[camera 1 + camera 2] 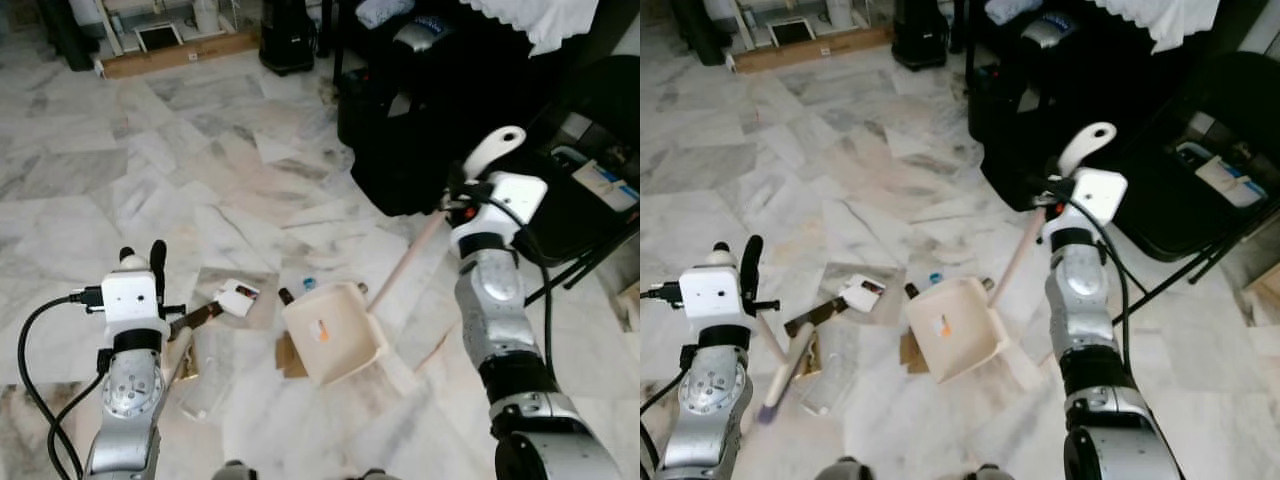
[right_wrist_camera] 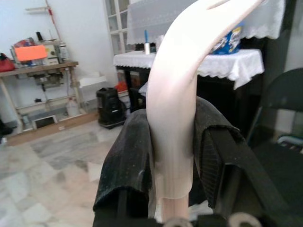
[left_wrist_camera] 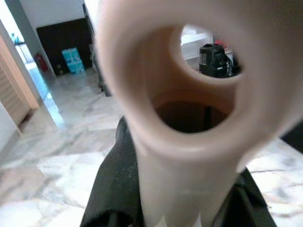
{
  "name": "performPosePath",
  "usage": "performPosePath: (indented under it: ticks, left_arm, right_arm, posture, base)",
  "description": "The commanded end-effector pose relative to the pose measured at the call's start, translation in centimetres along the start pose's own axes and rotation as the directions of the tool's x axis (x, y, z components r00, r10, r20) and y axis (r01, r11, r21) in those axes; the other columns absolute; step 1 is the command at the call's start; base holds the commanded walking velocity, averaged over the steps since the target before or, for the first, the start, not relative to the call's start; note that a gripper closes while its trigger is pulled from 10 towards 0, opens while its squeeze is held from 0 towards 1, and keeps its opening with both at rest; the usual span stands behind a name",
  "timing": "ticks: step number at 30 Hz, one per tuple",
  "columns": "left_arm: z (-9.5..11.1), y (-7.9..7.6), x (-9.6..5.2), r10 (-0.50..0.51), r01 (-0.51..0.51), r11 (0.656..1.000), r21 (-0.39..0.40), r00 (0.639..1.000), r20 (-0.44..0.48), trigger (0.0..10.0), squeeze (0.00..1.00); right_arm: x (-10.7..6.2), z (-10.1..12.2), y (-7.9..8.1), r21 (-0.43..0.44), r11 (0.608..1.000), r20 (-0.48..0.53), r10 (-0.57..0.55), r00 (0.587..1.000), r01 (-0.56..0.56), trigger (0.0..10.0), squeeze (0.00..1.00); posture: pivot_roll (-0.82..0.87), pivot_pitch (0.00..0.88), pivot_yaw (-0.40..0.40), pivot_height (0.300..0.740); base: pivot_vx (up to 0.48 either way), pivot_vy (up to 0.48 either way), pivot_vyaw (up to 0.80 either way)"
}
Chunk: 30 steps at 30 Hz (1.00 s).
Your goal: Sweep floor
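The right gripper [image 2: 173,156] clenches the dustpan handle [image 1: 415,258]; the cream dustpan [image 1: 335,332] rests on the marble floor [image 1: 150,170] at its seven o'clock. The left gripper [image 3: 184,198] clamps the broom handle [image 1: 790,365], with litter [image 1: 237,297] at four o'clock.
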<state>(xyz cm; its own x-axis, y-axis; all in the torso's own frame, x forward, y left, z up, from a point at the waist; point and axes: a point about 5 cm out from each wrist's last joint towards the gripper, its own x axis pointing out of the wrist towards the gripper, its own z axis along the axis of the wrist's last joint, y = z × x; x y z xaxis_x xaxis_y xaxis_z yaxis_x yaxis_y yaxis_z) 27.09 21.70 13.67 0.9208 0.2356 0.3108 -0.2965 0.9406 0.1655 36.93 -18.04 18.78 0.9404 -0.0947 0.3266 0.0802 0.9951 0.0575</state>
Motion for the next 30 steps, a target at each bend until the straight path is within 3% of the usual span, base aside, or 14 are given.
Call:
performPosePath:
  ticks: [1, 23, 30]
  left_arm:
    - [0.59, 0.37, 0.03, 0.002, -0.002, 1.0, 0.01, 0.999, 0.037, 10.0, 0.0]
    - [0.53, -0.23, -0.64, -0.063, 0.063, 0.994, -0.085, 0.998, -0.001, 10.0, 0.0]
    - [0.44, 0.02, -0.86, -0.069, 0.069, 0.995, -0.079, 0.998, -0.008, 10.0, 0.0]
  right_arm:
    - [0.33, 1.33, 0.33, 0.006, 1.0, 0.066, 0.005, 0.998, -0.005, 10.0, 0.0]
    - [-0.34, 0.87, 0.79, 0.024, 0.999, 0.051, 0.03, 0.998, -0.032, 10.0, 0.0]
    - [-0.47, 0.67, 0.8, 0.031, 0.999, 0.042, 0.022, 0.999, -0.024, 10.0, 0.0]
  posture:
    - [0.0, 0.195, -0.039, 0.74]
    - [0.02, 0.187, -0.038, 0.74]
    - [0.02, 0.177, -0.034, 0.74]
  base:
    - [0.0, -0.3, 0.0]
    - [0.0, -0.038, 0.0]
    - [0.271, 0.0, 0.0]
